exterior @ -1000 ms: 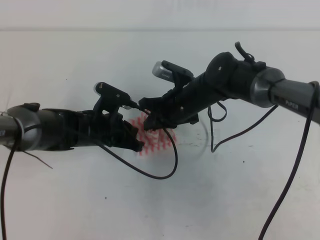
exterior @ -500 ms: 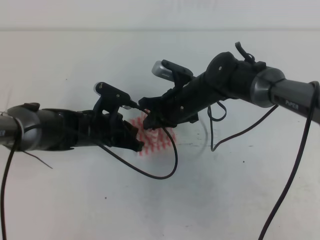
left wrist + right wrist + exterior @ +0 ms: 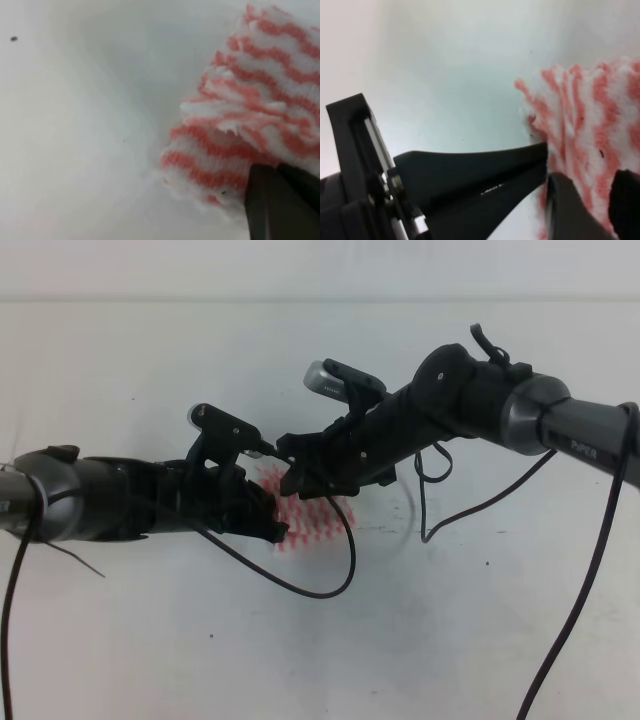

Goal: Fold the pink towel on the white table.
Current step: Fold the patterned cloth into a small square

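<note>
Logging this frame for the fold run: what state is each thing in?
pink towel: lying on the table, bunched at one edge, largely hidden by the arms.
left claw: shut on the towel's edge.
right claw: at the towel's edge; grip unclear.
white table: bare, speckled.

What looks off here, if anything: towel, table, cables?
Nothing damaged or spilled. The towel is bunched and rumpled, with layered fuzzy edges, not flat on the table. Both grippers, left and right, crowd over it. A loose black cable loops across the table by the towel; possible snag.
</note>
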